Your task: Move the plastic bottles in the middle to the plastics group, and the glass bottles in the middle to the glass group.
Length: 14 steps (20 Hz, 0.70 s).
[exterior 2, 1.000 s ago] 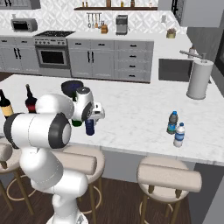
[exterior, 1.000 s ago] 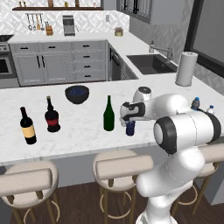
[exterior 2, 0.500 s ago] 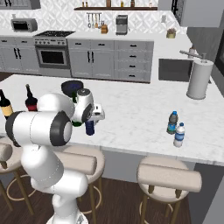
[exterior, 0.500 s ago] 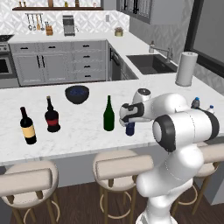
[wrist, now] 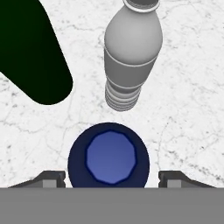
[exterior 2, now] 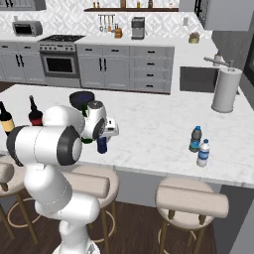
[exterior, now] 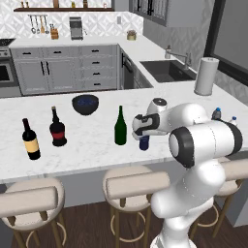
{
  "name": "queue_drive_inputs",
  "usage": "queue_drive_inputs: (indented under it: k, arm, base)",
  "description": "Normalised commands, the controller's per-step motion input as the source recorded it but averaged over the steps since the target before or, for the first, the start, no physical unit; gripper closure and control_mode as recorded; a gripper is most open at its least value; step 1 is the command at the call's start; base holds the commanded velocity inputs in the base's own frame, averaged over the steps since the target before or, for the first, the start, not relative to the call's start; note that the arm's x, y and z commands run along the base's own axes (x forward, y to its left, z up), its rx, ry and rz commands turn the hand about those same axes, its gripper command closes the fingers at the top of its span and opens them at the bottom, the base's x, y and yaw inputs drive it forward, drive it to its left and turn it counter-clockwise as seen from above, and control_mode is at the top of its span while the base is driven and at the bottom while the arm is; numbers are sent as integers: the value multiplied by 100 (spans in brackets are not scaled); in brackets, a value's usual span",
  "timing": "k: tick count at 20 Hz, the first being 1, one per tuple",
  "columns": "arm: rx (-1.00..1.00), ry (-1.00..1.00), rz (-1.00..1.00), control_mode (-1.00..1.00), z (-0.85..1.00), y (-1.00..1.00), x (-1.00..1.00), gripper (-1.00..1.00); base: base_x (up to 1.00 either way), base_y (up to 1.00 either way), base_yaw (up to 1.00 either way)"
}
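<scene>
Left to right on the counter (exterior: 87, 145): glass group, green bottle (exterior: 120, 128), then dark blue bottle (wrist: 109, 156) under the gripper (wrist: 111, 178).

Step in hand: grasp of the blue bottle. Fingertips sit apart either side, no contact visible; likely mid-close. Next: finish closing, lift, carry right to the plastics group (exterior 2: 200, 146).

Greyish bottle (wrist: 131, 52) stands just beyond. Fingertips are mostly cut off in the hand view.
</scene>
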Motion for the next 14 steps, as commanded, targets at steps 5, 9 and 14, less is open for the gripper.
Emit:
queue_drive_inputs:
  k: [5, 9, 14]
  arm:
    - [0, 0, 0, -100, 0, 0, 0, 100]
    - [0, 0, 0, -100, 0, -8, -14, 100]
    - [0, 0, -13, -100, 23, -35, -21, 100]
  base:
    - [0, 0, 0]
    - [0, 0, 0]
    - [0, 0, 0]
